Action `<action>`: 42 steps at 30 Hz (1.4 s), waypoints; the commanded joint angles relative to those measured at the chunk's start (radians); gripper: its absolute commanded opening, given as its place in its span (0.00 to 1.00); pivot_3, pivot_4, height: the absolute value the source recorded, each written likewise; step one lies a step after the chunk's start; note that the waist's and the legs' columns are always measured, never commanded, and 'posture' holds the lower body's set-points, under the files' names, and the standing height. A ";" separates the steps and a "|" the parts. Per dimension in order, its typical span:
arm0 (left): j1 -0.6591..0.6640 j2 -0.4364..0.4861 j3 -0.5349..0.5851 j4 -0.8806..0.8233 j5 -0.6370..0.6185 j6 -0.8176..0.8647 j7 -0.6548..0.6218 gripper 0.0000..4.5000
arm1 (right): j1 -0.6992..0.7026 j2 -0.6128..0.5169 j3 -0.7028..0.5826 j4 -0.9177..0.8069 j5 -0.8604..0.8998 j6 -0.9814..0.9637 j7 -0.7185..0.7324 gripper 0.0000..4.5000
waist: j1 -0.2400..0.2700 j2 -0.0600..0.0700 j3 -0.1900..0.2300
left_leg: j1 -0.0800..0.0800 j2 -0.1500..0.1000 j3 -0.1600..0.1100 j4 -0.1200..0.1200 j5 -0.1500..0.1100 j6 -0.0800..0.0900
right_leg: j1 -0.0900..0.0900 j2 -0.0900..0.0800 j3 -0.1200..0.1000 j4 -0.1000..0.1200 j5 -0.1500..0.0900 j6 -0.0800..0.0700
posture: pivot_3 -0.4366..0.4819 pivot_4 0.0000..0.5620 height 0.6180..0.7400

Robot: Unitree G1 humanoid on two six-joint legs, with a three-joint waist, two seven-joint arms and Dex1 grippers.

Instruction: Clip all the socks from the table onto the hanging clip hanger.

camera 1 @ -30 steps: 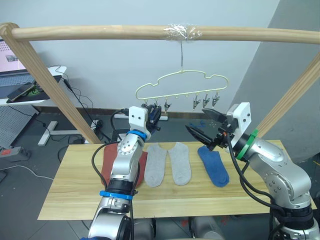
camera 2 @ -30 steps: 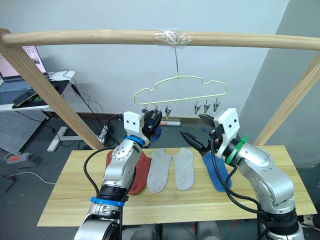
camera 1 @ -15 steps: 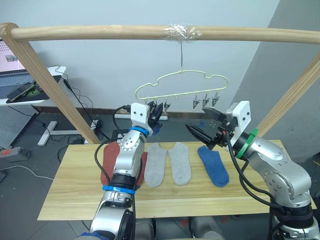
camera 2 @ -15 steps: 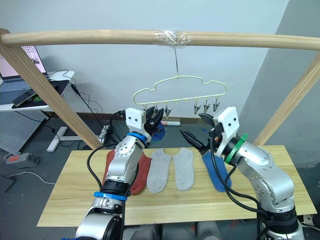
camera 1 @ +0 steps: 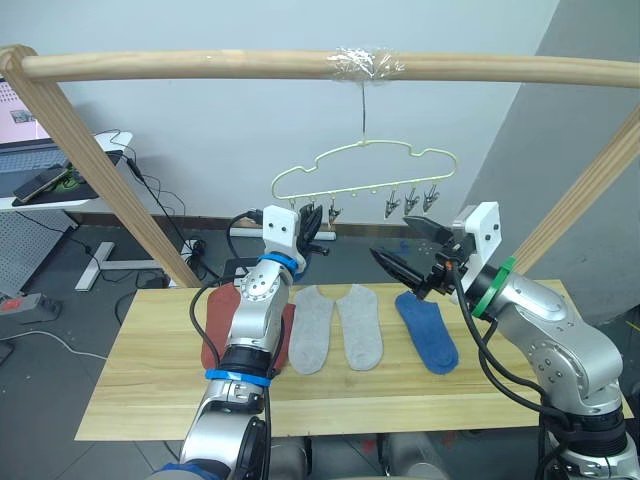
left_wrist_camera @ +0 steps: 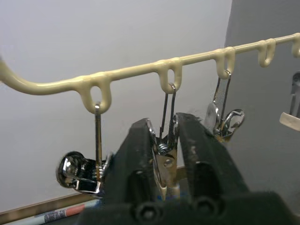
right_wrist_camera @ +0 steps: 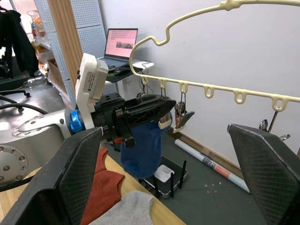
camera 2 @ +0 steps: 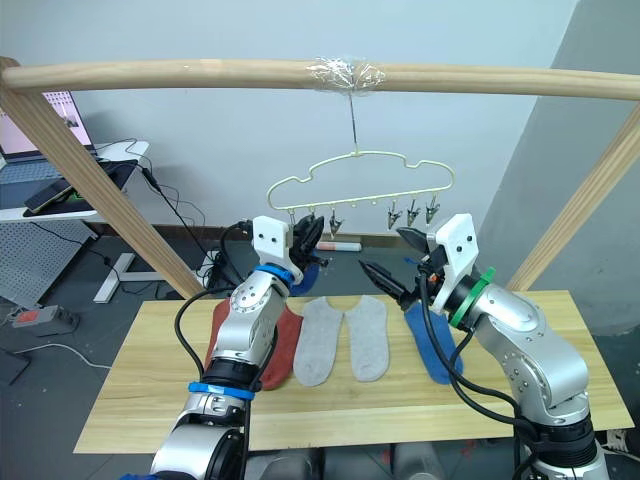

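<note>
The pale-yellow clip hanger (camera 1: 362, 170) hangs from the pole on its hook. My left gripper (camera 1: 309, 218) is raised to the hanger's left clips, closing, with a blue sock (right_wrist_camera: 143, 145) that dangles below it. One metal clip (left_wrist_camera: 165, 161) sits between its fingertips. My right gripper (camera 1: 391, 237) hovers open under the hanger's right clips, holding nothing. On the table (camera 1: 150, 390) lie a rust-red sock (camera 1: 213, 330), partly behind my left arm, two light grey socks (camera 1: 312, 325) (camera 1: 360, 322) and another blue sock (camera 1: 428, 330).
A round wooden pole frame (camera 1: 300, 65) spans the top, with slanted legs at the left (camera 1: 100, 170) and right (camera 1: 580, 200). Three free clips (camera 1: 412, 200) hang at the hanger's right end. A desk with a laptop (camera 1: 40, 170) stands behind on the left.
My left gripper has closed a little more at the left clips. The right gripper has barely moved.
</note>
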 commanded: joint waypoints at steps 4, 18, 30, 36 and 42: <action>-0.025 0.003 0.006 -0.027 0.000 -0.027 -0.013 0.04 | -0.005 0.004 -0.017 -0.029 0.023 -0.011 -0.008 1.00 | 0.000 0.000 0.000 | 0.000 0.000 0.000 0.000 0.000 0.000 | 0.000 0.000 0.000 0.000 0.000 0.000 | 0.29 0.26 1.00; 0.046 0.072 0.027 -0.206 -0.125 0.223 -0.118 0.04 | 0.070 -0.032 0.225 0.450 -0.364 -0.087 -0.127 1.00 | -0.002 0.001 0.001 | 0.000 0.000 0.000 0.000 0.000 0.000 | 0.000 0.000 0.000 0.000 0.000 0.000 | 0.32 0.26 1.00; 0.171 0.117 0.033 -0.432 -0.201 0.429 -0.127 0.04 | -0.116 0.091 0.201 1.077 -0.490 -0.246 -0.120 1.00 | 0.004 0.002 0.002 | 0.001 0.000 0.000 0.000 0.000 0.000 | 0.000 0.001 0.001 0.000 0.003 -0.005 | 0.41 0.24 1.00; 0.203 0.115 0.025 -0.494 -0.218 0.476 -0.130 0.04 | -0.086 0.118 0.171 1.119 -0.486 -0.252 -0.083 0.88 | 0.004 0.002 0.001 | 0.005 0.000 0.000 0.000 0.000 0.000 | 0.004 0.001 0.000 0.000 0.002 -0.003 | 0.44 0.23 1.00; 0.209 0.113 0.047 -0.516 -0.268 0.544 -0.127 0.04 | -0.048 0.110 0.163 1.079 -0.508 -0.284 -0.058 0.39 | 0.008 0.002 -0.001 | 0.006 0.001 -0.001 0.000 0.000 0.000 | 0.007 0.001 0.000 0.000 0.001 -0.001 | 0.44 0.22 1.00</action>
